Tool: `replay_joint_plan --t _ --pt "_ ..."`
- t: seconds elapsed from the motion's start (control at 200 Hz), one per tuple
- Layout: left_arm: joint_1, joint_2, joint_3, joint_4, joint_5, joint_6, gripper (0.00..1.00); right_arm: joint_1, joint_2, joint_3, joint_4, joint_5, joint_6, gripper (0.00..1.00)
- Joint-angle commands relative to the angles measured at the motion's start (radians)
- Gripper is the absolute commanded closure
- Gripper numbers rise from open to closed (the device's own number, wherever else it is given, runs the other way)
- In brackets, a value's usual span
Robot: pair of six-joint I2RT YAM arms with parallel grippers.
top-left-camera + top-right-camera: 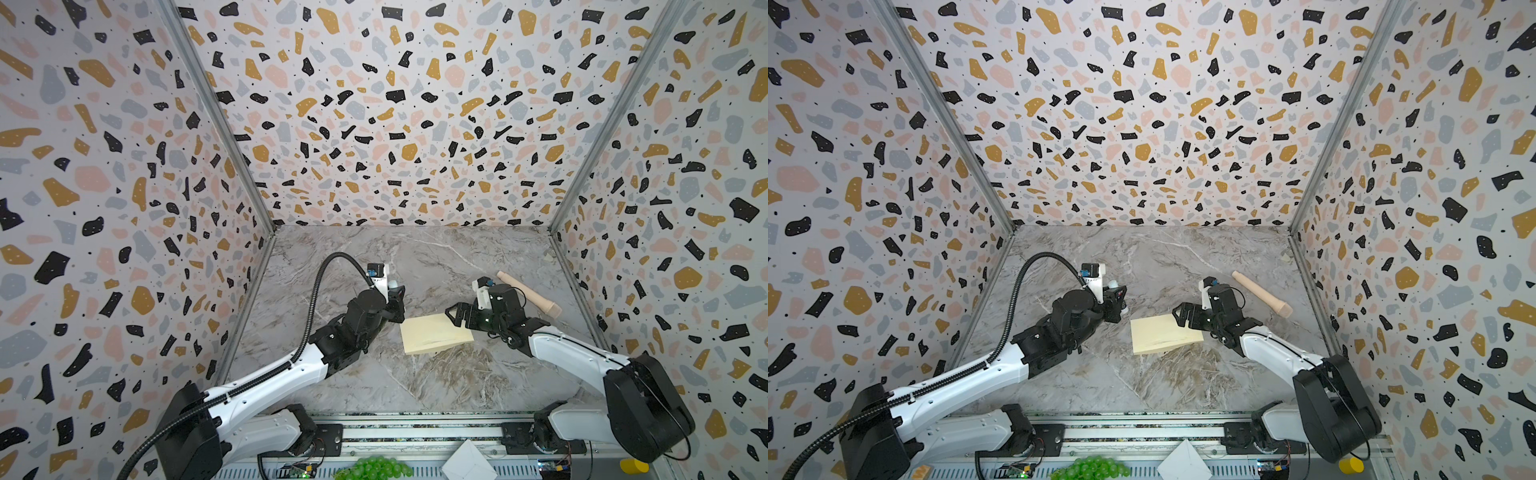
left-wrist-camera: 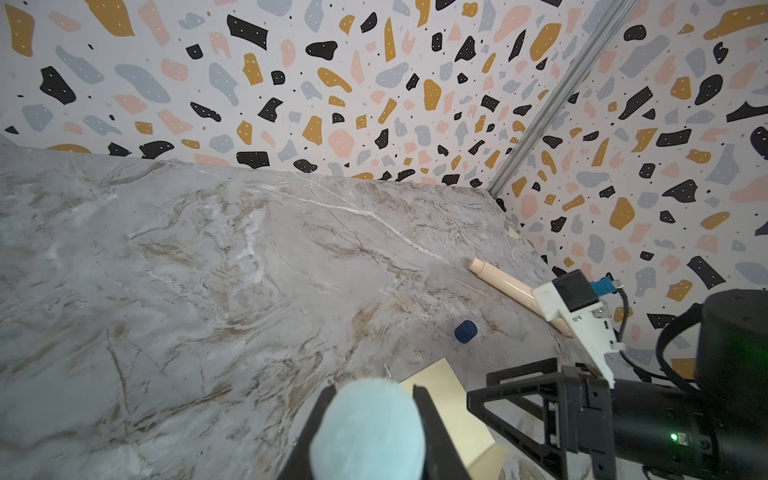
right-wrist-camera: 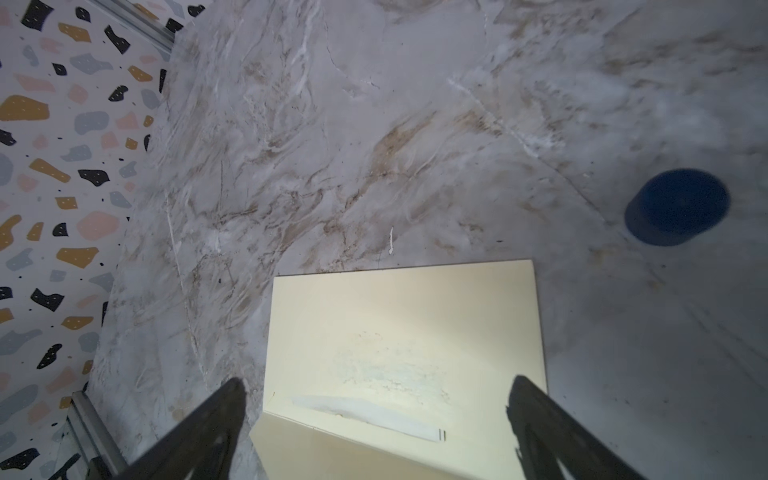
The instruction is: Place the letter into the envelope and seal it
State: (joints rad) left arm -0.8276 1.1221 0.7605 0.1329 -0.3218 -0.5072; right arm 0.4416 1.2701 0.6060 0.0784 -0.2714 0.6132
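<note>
**Left arm.** Reaches in from the near left corner, forearm slanting up toward the middle of the marble table (image 1: 415,386). Its black hose arcs over the wrist. The left gripper (image 2: 374,395) is clamped on a pale blue stick (image 2: 370,428), one finger on each side and the rounded end standing proud between them. In both top views the stick shows as a small pale tip (image 1: 392,284) above the gripper body.

**Right arm.** Comes in from the near right corner, elbow bent, wrist turned toward the centre. The right gripper (image 1: 453,316) hangs with jaws spread wide and nothing between them, over the right end of the envelope. Whether the fingertips (image 3: 232,395) touch the paper cannot be told.

**Envelope** (image 1: 436,334). Cream, lying mid-table between the two grippers, just beside the left one. Its near right corner is lifted off the table and casts a shadow. The right wrist view shows a crease across it and a faint smear on the paper.

**Markings.** A white strip (image 3: 374,415) along the crease ends in two short dark bars. Lettering on the left camera mount (image 1: 379,279) is too small to read.

**Other items.** Dark blue cap (image 3: 677,205) on the table near the envelope; wooden peg (image 1: 528,295) lying behind the right gripper.
</note>
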Motion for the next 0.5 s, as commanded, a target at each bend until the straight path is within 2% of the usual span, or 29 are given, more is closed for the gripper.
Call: replay_joint_plan --t 0.0,0.23,0.37,0.496 --pt "0.005 -0.020 -0.014 0.038 -0.020 0.024 1.00 -0.009 -0.098 -0.039 -0.110 0.037 0.019 0.01" --pt "0.010 -0.007 -0.013 0.050 -0.010 0.023 1.00 -0.009 -0.237 -0.175 -0.138 0.007 0.126 0.01" --pt "0.009 -0.001 -0.013 0.051 -0.006 0.021 1.00 -0.009 -0.229 -0.208 -0.099 -0.021 0.156 0.01" --pt "0.009 -0.004 -0.013 0.047 -0.008 0.021 1.00 -0.009 -0.165 -0.212 -0.044 -0.066 0.178 0.01"
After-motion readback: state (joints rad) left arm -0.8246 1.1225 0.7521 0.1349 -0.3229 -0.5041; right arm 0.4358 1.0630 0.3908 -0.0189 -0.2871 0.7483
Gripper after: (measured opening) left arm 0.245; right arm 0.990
